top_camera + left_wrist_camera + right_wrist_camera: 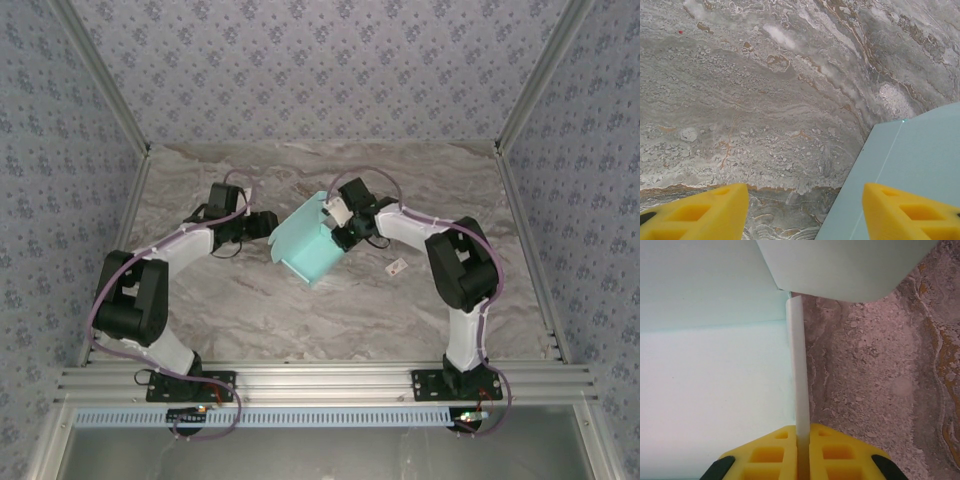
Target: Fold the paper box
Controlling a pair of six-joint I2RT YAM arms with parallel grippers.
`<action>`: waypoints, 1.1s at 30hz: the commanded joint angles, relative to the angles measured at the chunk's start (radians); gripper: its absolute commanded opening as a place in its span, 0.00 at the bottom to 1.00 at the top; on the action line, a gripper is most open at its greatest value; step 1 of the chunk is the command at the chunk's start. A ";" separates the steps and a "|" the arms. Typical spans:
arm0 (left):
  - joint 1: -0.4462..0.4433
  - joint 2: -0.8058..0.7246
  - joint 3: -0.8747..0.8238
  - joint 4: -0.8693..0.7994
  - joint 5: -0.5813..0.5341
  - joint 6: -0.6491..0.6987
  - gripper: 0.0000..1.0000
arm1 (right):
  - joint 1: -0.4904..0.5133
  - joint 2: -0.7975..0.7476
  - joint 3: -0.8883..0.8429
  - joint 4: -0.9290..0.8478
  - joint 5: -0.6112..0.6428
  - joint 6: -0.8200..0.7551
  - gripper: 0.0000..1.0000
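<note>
Patterned blue-grey wallpaper (320, 70) closes off 3 sides of my workspace. Below it lies the grey-brown marbled table (260, 310), with a ribbed aluminium rail (320, 380) across its near edge where my 2 bases are bolted. My left arm (150, 290) and right arm (450, 270) both bend inward and meet near the table's middle, a little toward the far side.

Between them sits the paper box (310, 250), pale cyan card partly raised into shape, with 1 broad panel facing up and a wall standing at its far right corner.

My right gripper (338, 222) is at that far right side of the box. Through the right wrist camera its yellow fingers (765, 455) are pressed together on a thin upright edge of the card, which runs straight up from between them. A broad pale panel lies to the left, a rounded flap above and bare marble to the right.

My left gripper (264, 224) is just beside the box's left corner, its jaws spread wide. From the left wrist camera 1 yellow finger hangs over bare marble and the other over a corner of the cyan card. I cannot tell whether that finger touches the card.

Off to the right of the box, near my right forearm, a tiny white tag (397, 267) lies on the table.
</note>
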 commanded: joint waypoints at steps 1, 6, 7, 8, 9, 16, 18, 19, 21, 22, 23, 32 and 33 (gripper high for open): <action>0.008 -0.023 -0.007 -0.001 0.008 0.019 0.62 | 0.021 0.012 0.005 -0.067 0.136 0.005 0.10; 0.008 -0.026 -0.012 -0.001 0.004 0.019 0.62 | 0.059 0.010 -0.013 -0.069 0.290 0.052 0.09; 0.008 -0.025 -0.011 -0.001 0.004 0.019 0.62 | 0.066 0.010 -0.019 -0.072 0.324 0.053 0.09; 0.008 -0.025 -0.011 -0.001 0.004 0.019 0.62 | 0.073 0.012 -0.021 -0.075 0.355 0.054 0.08; 0.008 -0.024 -0.011 -0.001 0.004 0.019 0.62 | 0.078 0.012 -0.024 -0.079 0.379 0.055 0.08; 0.008 -0.020 -0.012 0.001 0.002 0.017 0.62 | 0.112 0.015 -0.031 -0.102 0.516 0.056 0.06; 0.008 -0.019 -0.012 0.001 0.003 0.017 0.62 | 0.117 0.021 -0.028 -0.112 0.537 0.058 0.06; 0.008 -0.017 -0.012 0.001 0.003 0.017 0.62 | 0.122 0.026 -0.026 -0.118 0.554 0.062 0.06; 0.008 -0.016 -0.012 0.001 0.004 0.017 0.62 | 0.129 0.031 -0.026 -0.128 0.585 0.067 0.06; 0.008 -0.016 -0.013 0.001 0.003 0.017 0.62 | 0.133 0.037 -0.025 -0.135 0.601 0.070 0.05; 0.008 -0.015 -0.014 0.001 0.003 0.018 0.62 | 0.135 0.039 -0.024 -0.140 0.618 0.076 0.05; 0.009 -0.010 -0.029 0.015 0.003 0.011 0.62 | 0.171 0.102 -0.017 -0.184 0.777 0.114 0.04; 0.008 -0.009 -0.032 0.017 0.004 0.010 0.62 | 0.171 0.110 -0.014 -0.188 0.788 0.120 0.03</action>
